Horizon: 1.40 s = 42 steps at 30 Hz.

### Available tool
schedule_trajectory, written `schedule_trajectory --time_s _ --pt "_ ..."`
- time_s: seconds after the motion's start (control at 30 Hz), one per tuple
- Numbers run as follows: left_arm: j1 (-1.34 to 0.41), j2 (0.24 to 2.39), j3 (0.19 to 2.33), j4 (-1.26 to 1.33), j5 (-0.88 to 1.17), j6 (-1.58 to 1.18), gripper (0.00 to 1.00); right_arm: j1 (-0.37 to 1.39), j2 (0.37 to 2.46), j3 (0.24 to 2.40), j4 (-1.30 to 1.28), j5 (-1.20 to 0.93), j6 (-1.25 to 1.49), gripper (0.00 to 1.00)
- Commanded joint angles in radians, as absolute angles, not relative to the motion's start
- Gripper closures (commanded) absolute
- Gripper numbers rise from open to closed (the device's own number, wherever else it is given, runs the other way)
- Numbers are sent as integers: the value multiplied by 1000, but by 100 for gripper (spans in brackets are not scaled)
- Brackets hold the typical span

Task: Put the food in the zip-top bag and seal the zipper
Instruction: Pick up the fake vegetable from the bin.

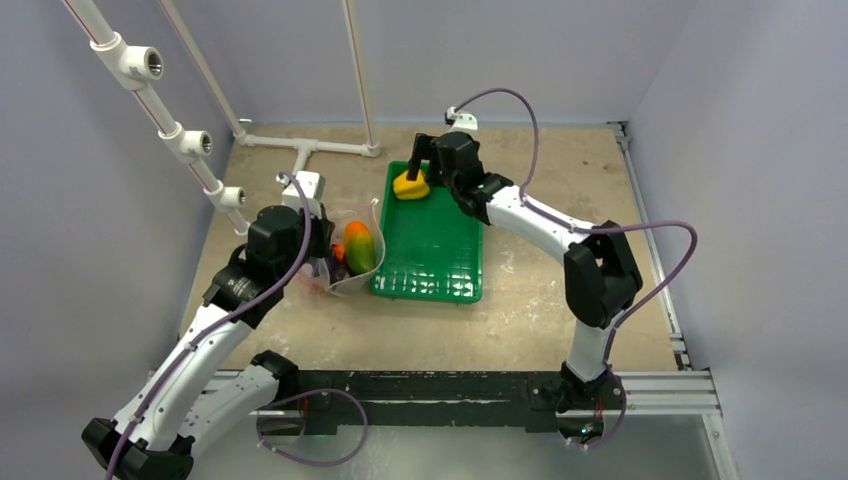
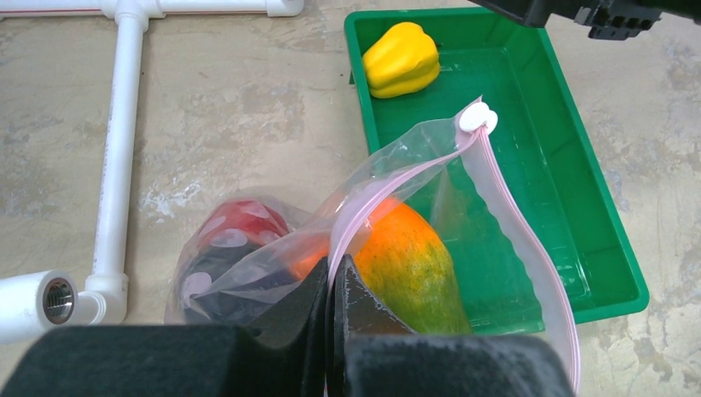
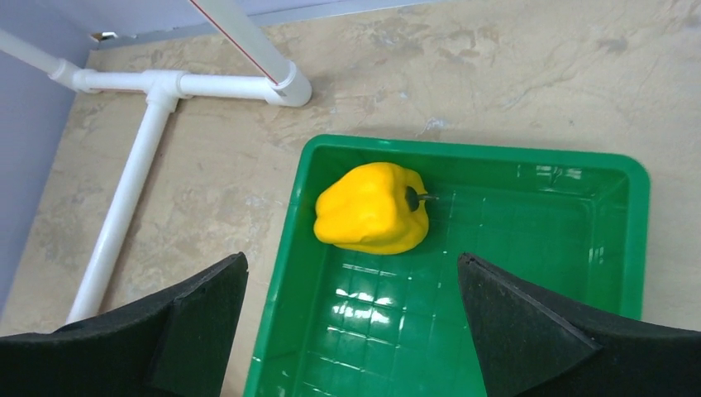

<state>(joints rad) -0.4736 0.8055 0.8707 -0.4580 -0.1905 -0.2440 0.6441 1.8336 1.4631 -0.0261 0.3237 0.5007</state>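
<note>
Our L jaws clamp the zipper [image 2: 334, 248] so the zip-top bag [image 2: 240, 277] gapes; R jaws, wide apart, hover over the yellow pepper [image 3: 372, 208] in the green tray [image 3: 529, 248], ready to grab.

The walls [image 1: 500, 50] are plain pale blue-grey. The table top [image 1: 560, 170] is tan and blotchy. White pipes [image 3: 130, 186] lie on it, ahead and left of the right fingers [image 3: 198, 331].

Top cam overhead; both wrist cams close, share tray [image 2: 537, 99].
</note>
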Motion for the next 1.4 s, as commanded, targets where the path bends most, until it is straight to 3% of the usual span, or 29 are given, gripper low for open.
schedule_trajectory --time_s 0.0,0.7,1.37 --pt "-476 786 869 -430 -191 -252 100 636 1831 1470 49 345 651 1" --pt "-476 764 867 -428 -179 -252 100 623 1989 1435 137 299 1117 1" --pt "-475 767 868 -426 -175 -252 100 592 2140 1459 170 264 1229 1"
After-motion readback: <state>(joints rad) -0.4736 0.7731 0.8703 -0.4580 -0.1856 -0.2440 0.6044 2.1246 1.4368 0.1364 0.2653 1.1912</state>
